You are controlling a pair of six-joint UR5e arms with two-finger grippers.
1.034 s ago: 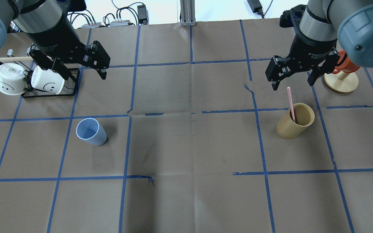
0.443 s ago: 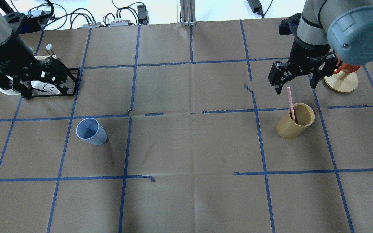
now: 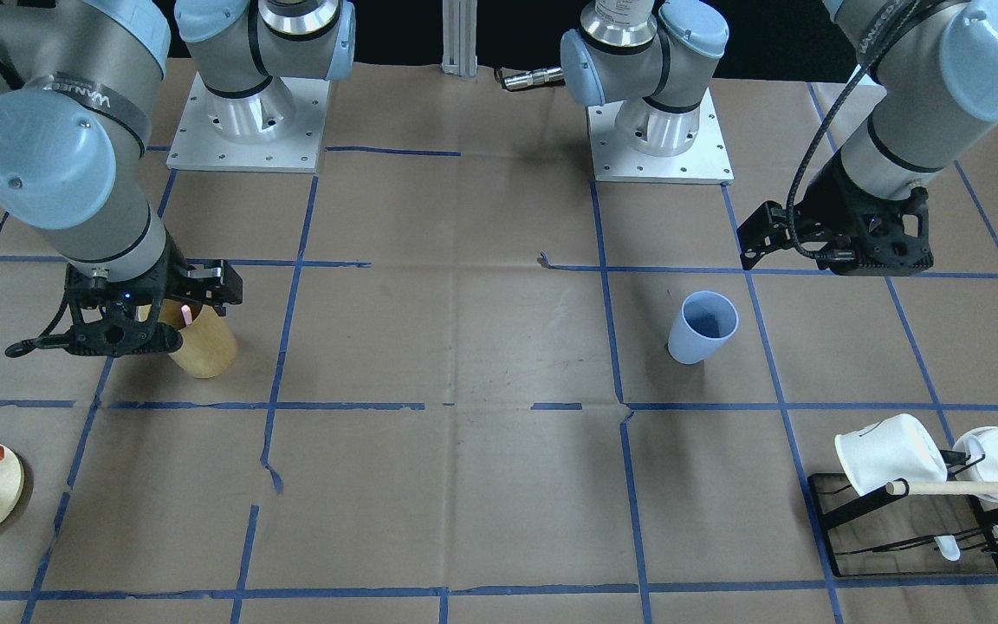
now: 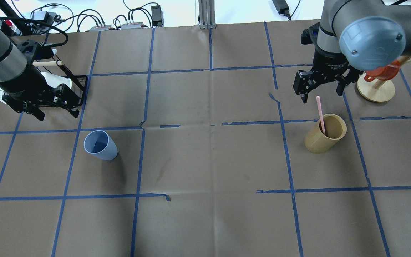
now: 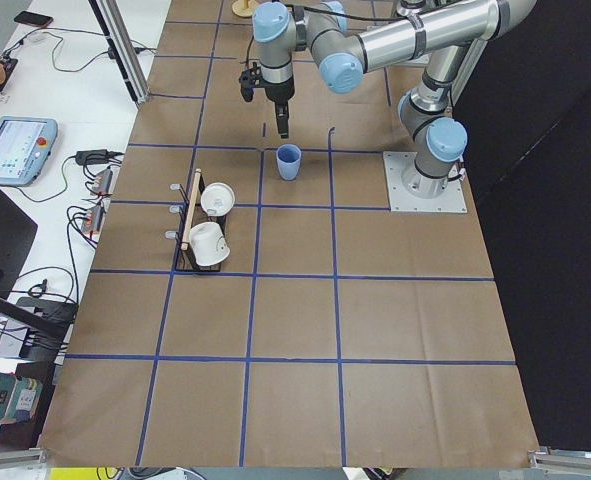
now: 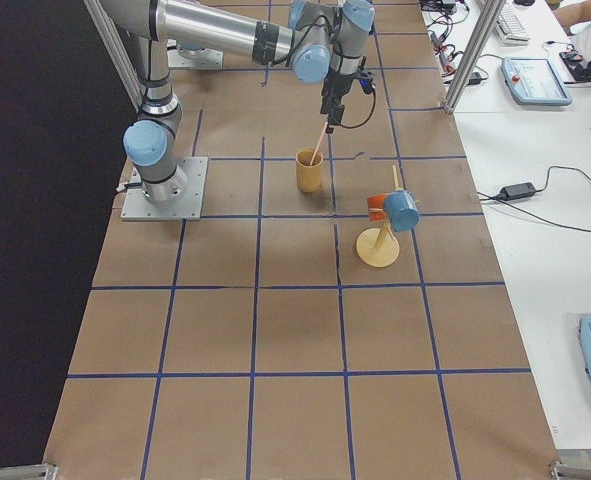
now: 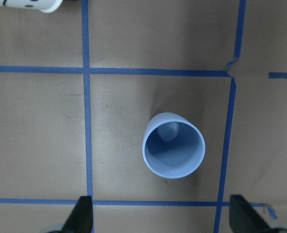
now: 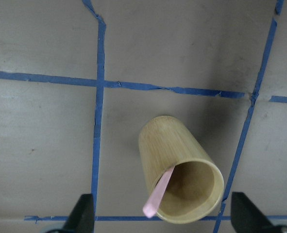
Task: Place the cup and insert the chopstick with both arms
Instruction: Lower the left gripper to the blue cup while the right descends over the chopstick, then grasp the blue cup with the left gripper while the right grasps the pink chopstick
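Change since the earlier overhead pictures is showing mostly in the left arm (image 4: 5, 67). It is swinging off the black rack (image 4: 80, 82) of white mugs and carrying the left hand (image 4: 57, 113) nearer to the cup (image 4: 100, 144). The right arm (image 4: 369, 39) is shifting its elbow inward, while the right hand (image 4: 322, 95) is keeping almost the same spot over the wooden holder (image 4: 325, 137). The cup, holder and chopstick (image 4: 320, 112) are lying where they lay before.

Both hands are standing wide apart and are gripping nothing. In the left wrist view the cup is sitting upright on the brown surface (image 4: 205, 160), mouth up. It is below the left hand and ahead of it, in line with the gap between the two fingers (image 7: 82, 218) and well clear of both. In the right wrist view the holder is standing under the right hand. The chopstick is leaning inside it, with its upper end rising toward the gap between the spread fingers and touching neither.

Each arm is reaching out from its base with the forearm sloping down and the wrist turned so that the hand is pointing down at the surface. The left hand is hovering beside the rack, and the right hand is hovering just above the chopstick's tip.
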